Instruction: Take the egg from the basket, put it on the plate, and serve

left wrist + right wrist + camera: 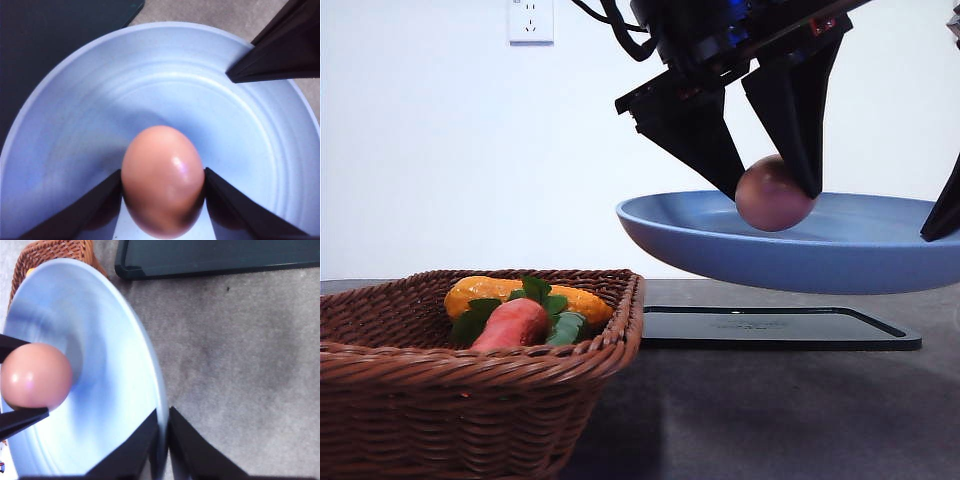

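Left gripper [772,195] is pinching the egg [773,194] between its two dark fingers, holding it just over the bowl of the blue plate [700,240]; whether the shell is touching the plate surface is hard to tell from these angles. Right gripper [164,440] is clamping the plate's rim, holding the plate in the air above the black tray [770,328], beside the basket [470,400]. Because the plate is being held by a single edge grip, it could be tilting or slipping once the egg's weight lands. Releasing too high could be letting the egg roll toward the rim and off onto the table [770,420].
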Controlling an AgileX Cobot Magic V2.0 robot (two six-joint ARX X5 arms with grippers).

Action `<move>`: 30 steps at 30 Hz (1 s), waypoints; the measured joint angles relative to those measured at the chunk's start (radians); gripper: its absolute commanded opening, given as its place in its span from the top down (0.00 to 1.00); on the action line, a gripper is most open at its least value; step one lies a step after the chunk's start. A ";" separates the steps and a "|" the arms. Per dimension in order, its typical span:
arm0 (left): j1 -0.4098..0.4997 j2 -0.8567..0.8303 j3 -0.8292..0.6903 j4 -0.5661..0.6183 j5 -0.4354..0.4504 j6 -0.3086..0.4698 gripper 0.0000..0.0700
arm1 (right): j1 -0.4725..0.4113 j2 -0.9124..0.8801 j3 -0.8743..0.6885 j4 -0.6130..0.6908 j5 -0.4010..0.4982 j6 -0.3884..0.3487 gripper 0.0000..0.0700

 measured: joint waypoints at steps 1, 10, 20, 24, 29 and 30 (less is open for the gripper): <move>0.000 0.000 0.000 0.000 0.000 0.001 0.53 | 0.000 0.000 0.000 0.000 0.000 0.000 1.00; 0.000 0.000 0.000 0.000 0.000 0.001 0.45 | 0.000 0.000 0.000 -0.008 0.002 0.000 1.00; 0.000 0.000 0.000 -0.002 0.000 0.001 0.46 | 0.000 0.001 0.000 -0.031 -0.028 0.007 1.00; 0.010 -0.035 -0.001 -0.050 0.000 0.001 0.46 | 0.000 0.023 0.000 -0.031 -0.028 0.007 1.00; 0.039 -0.170 -0.002 -0.117 0.000 0.001 0.46 | -0.001 0.100 0.000 0.014 -0.028 0.007 1.00; 0.046 -0.200 -0.002 -0.128 0.000 0.001 0.46 | -0.003 0.123 0.000 0.038 -0.028 0.006 1.00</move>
